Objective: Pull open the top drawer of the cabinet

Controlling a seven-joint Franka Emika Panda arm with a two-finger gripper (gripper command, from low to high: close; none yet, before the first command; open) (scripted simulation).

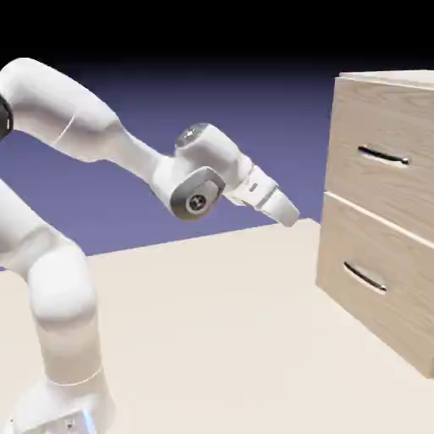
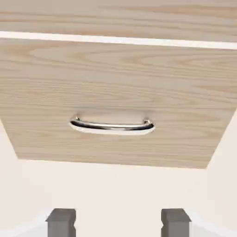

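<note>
My tool, a white two-finger gripper with small grey fingertips, is spread wide, with nothing between its tips. In the exterior view it hangs in the air just right of the centre, tilted so that its fingers point down towards four o'clock. My white, rounded robot arm rises from the lower left, at about seven o'clock, bends at the upper left and reaches across towards three o'clock. Beneath it spreads the pale cream table. The boxy light wood-grain cabinet stands from two to four o'clock, well apart from my fingers. Its top drawer with a wide flat wood-grain front and a thin dark metal handle lies at two o'clock, closed, higher than my fingertips. Below it, towards four o'clock, is the lower drawer of the same light wood with a bowed, shiny metal handle, closed too. In the hand view that lower front fills much of the upper half, its curved handle lying near the centre. A pale strip crosses above it from nine to three o'clock, and past that strip, at twelve, I see only a band of the top drawer's wood. My fingertips show at seven and five o'clock, touching neither drawer.
</note>
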